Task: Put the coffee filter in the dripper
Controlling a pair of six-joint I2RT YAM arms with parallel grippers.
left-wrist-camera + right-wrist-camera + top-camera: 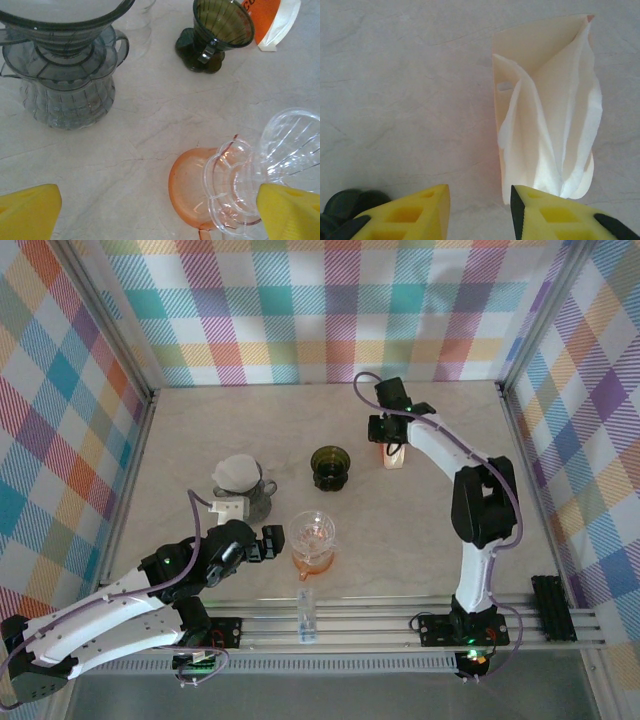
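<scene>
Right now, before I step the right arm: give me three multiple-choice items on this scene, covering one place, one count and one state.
1. Where does the dark green ribbed glass dripper stand?
A) against the back wall
B) between the smoky grey glass dripper and the cream packet of paper filters
C) stacked on the grey dripper

2. How many drippers stand on the pale marbled table?
A) two
B) three
C) five

3. The smoky grey dripper is:
A) tipped over
B) upright and empty
C) upright, with white paper in its cone

Answers:
1 B: the top view shows it in the row between those two.
2 B: grey, green and the clear glass dripper on its orange base.
3 C: white paper sits in its cone in the top view.
</scene>
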